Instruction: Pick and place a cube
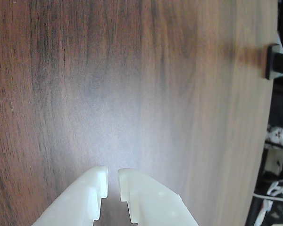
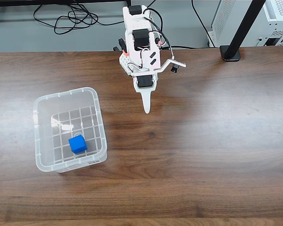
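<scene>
- Hand (image 1: 112, 181), wrist view: two white fingers enter from 6 o'clock, tips almost together with a thin slit between them and nothing in it; the hand is clenched and empty. Bare wood-grain table (image 1: 108, 84) lies beneath.
- Wrist view: a dark clamp foot (image 1: 272, 61) sits at the table edge at 2 o'clock. No immediate hazard judged, as the hand is well apart from it.
- Fixed view: the hand (image 2: 145, 107) points toward 6 o'clock from the arm (image 2: 140, 42) at 12 o'clock, over bare table.
- Fixed view: the cube (image 2: 78, 143) rests on the floor of the clear bin (image 2: 98, 109) at 8 o'clock, near the bin's front wall. Placement appears complete.
- Risk, judged: if the cube must be fetched again, a reach with fingers unopened would knock it aside, and a low approach could strike the bin rim and shift the light bin.
- Risk, judged: cables (image 2: 73, 21) behind the arm could snag on a wide swing.
</scene>
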